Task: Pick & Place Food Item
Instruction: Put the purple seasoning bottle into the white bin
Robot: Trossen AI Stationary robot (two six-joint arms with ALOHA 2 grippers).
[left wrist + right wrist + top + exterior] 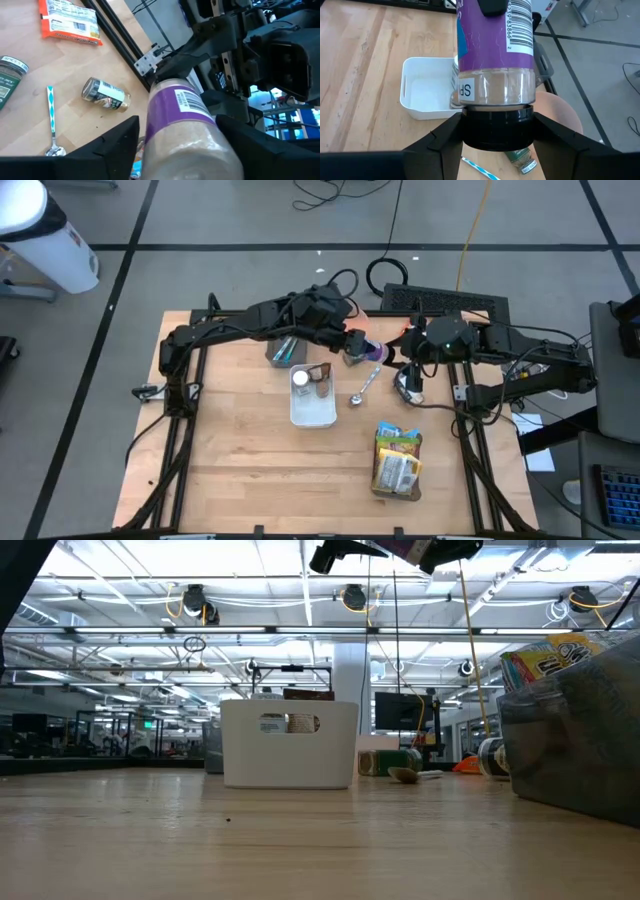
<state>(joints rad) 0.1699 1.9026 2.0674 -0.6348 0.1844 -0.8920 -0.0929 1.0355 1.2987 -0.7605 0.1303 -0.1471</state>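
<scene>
1. Wooden table (240,470), light planks, black frame rails along both sides.
2. White bin (312,405) near centre, w/ items inside.
3. Metal spoon (362,388), blue-striped handle, just right of bin.
4. Small jar (106,93) lying on its side nr spoon.
5. Snack packets (398,461), front right.
6. Grey container (283,352) behind bin.

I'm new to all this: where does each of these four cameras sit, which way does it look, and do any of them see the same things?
High view: above the table, looking straight down; both arms show, meeting at the purple-labelled jar.
Low view: at tabletop height, looking level across at the white bin; only arm parts along the top edge.
Left wrist view: on the left arm, past the left gripper around the jar.
Right wrist view: on the right arm; the right gripper at the jar's black lid.
Shared: jar, bin, spoon.
</scene>
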